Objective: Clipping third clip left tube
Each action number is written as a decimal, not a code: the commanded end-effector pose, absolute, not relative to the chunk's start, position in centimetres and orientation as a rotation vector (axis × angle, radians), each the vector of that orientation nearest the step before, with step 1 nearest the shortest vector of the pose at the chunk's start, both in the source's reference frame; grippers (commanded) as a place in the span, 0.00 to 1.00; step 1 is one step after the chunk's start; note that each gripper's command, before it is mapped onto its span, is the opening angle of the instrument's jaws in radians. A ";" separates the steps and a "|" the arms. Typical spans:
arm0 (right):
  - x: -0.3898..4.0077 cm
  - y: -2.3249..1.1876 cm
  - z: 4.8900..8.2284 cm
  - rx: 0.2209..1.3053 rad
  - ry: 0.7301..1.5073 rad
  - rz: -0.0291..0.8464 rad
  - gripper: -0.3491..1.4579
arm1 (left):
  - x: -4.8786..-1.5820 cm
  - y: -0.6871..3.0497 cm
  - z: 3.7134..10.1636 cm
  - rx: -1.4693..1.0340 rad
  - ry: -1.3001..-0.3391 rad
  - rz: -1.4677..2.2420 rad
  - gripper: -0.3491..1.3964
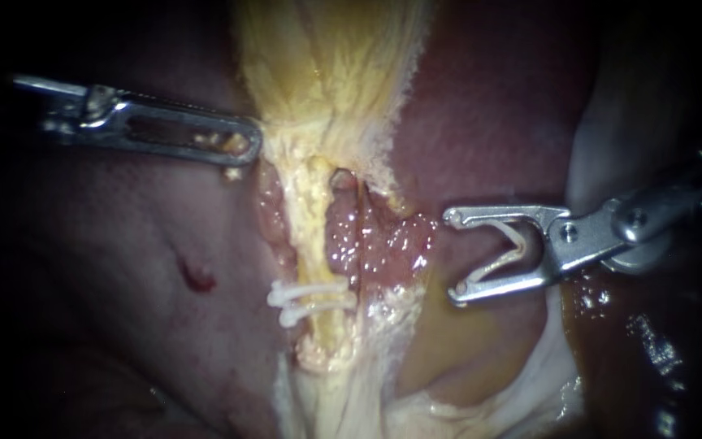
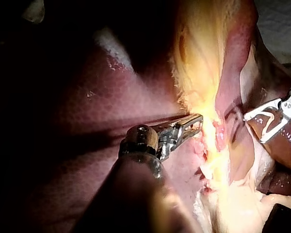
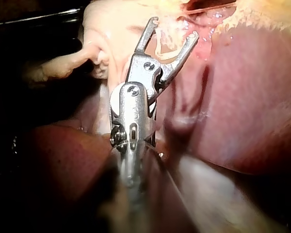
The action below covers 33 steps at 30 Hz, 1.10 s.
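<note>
A pale yellow tube [image 1: 316,236], the left tube, runs down from the yellowish tissue [image 1: 327,65], beside a redder strand [image 1: 349,219]. Two white clips [image 1: 312,299] sit across the yellow tube low down. My left instrument [image 1: 247,146] has its jaws shut on the edge of the yellowish tissue [image 2: 203,63], as the left wrist view [image 2: 196,121] also shows. My right instrument [image 1: 452,254] stands clear to the right of the tubes. Its jaws stand wide apart with an open white clip [image 1: 507,254] seated between them [image 3: 173,28], touching no tissue.
Dark red liver [image 1: 115,276] fills the left side and bears a small bleeding spot [image 1: 197,279]. Glistening raw tissue [image 1: 383,244] lies between the tubes and the right instrument. Pale whitish tissue [image 1: 603,122] lies behind the right instrument's shaft.
</note>
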State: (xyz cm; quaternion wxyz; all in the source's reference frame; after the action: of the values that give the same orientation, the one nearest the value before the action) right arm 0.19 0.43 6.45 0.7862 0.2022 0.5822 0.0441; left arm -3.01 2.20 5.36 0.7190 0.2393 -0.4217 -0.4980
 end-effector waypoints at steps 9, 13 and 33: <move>0.30 0.45 6.40 0.435 1.254 0.100 0.47 | -3.01 2.16 5.35 0.526 -0.937 -1.102 0.00; 0.50 0.46 6.39 0.435 1.265 0.107 0.47 | -3.04 2.13 5.38 0.521 -0.937 -1.103 0.00; 1.45 0.23 6.93 0.527 1.273 0.160 0.47 | -3.09 2.09 5.37 0.519 -0.937 -1.105 0.00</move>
State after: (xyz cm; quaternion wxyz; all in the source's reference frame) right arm 1.47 0.23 6.98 0.7688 0.2454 0.5857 0.0752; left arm -3.09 2.09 5.37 0.7182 0.2345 -0.4238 -0.4996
